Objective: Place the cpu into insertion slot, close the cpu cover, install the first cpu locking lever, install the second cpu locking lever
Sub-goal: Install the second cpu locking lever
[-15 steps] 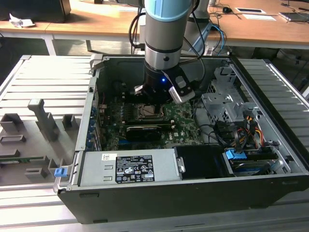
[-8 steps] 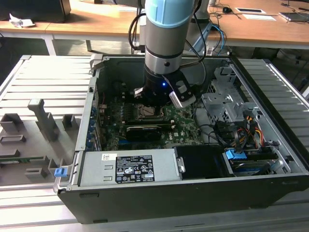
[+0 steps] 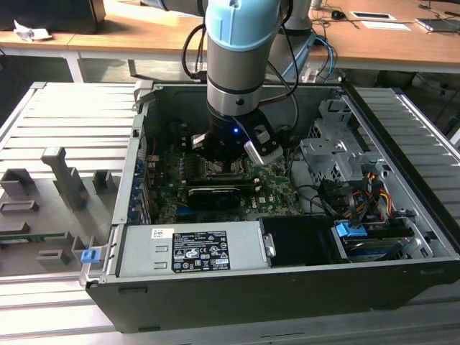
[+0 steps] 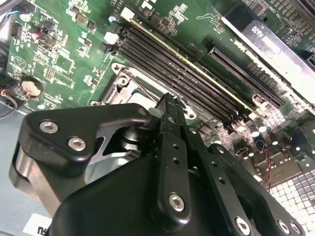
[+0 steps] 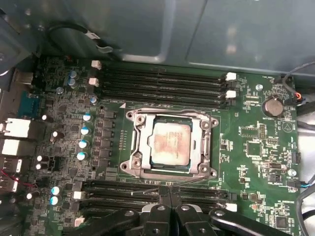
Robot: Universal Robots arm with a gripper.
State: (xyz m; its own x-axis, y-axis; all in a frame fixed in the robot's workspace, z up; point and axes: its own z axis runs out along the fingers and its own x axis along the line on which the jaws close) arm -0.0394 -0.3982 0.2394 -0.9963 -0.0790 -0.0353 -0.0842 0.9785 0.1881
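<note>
In the first wrist view the cpu (image 5: 170, 142), a dull silver square, lies in the insertion slot (image 5: 129, 166). The grey cpu cover (image 5: 198, 124) lies down flat around it as a frame. A thin metal locking lever (image 5: 197, 180) runs slanted along the socket's edge nearest my fingers. My gripper (image 5: 167, 192) is shut, its black fingertips (image 5: 162, 196) pressed together right at that lever wire; I cannot tell whether they touch it. In the second wrist view the gripper (image 4: 170, 101) stands over the socket rim (image 4: 120, 83). In the exterior view the gripper (image 3: 219, 154) is low inside the case.
Long black memory slots (image 5: 162, 86) flank the socket on two sides. A black expansion card (image 3: 215, 195) lies just in front of the gripper. The power supply (image 3: 194, 251), a metal drive cage (image 3: 334, 154) and bundled cables (image 3: 359, 198) crowd the case walls.
</note>
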